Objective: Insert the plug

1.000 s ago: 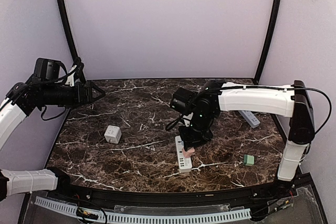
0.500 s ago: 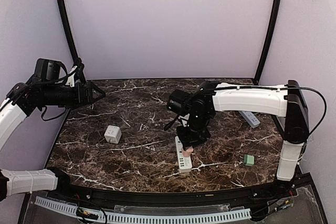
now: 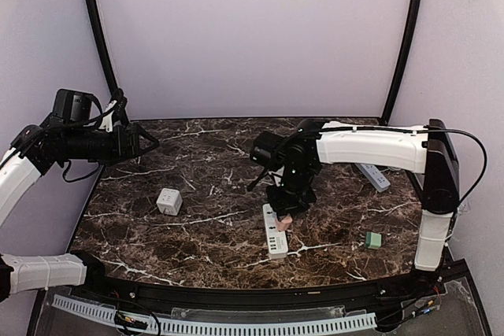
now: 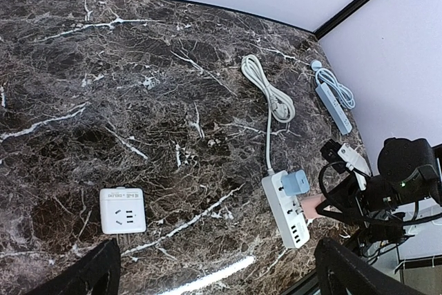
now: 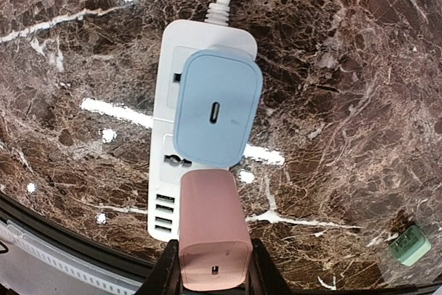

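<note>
Pink plug [image 5: 214, 236] is pinched on both sides in my right gripper [image 5: 215, 267], whose jaws stand narrow around it. It hangs over the near socket of the strip [image 5: 164, 191], just near of the blue adapter [image 5: 217, 112] that already fills the far socket. Over the last second my right wrist has swung a little left and the elbow has drawn in, yet the plug has hardly shifted over the strip. I judge that to be lining up and starting the push rather than travel. The plug's body hides the socket, so I cannot tell whether the prongs have entered; it still looks higher than the adapter, so I take it as not seated. My left gripper [image 3: 148, 141] has not moved and hangs wide open above the table's [image 3: 197, 249] far left.
</note>
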`<state>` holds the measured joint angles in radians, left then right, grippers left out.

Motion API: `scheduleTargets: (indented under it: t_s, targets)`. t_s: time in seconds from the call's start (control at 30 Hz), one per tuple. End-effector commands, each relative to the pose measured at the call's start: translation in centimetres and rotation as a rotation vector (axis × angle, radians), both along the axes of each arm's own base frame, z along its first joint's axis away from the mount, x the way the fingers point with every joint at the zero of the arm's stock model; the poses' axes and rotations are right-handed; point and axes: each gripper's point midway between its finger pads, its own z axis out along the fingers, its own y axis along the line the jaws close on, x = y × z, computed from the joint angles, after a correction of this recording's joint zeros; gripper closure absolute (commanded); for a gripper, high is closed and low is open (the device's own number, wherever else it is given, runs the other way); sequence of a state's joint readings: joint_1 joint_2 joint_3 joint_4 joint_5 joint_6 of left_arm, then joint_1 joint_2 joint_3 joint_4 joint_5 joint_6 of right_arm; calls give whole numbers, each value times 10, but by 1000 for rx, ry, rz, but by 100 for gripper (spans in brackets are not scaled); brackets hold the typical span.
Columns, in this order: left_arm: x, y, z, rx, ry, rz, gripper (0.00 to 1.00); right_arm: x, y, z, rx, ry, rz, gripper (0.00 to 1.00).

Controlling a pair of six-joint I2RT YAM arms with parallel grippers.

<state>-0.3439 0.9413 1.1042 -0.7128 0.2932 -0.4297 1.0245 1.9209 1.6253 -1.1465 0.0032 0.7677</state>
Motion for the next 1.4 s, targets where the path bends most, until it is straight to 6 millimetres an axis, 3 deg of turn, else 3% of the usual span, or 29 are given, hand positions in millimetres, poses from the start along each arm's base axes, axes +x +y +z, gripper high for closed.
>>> scheduleTargets:
  t_s: [0.0, 0.67, 1.37]
  targets:
    - [-2, 4, -9, 18, 19, 8, 0, 9, -4, -1, -29, -14, -5, 100]
    - [2, 1, -12, 10, 30, 3, 0, 8, 3, -12, -21, 10, 18, 100]
    - [1, 3, -19, 21, 40, 12, 0, 6, -12, -27, -128, 44, 0, 100]
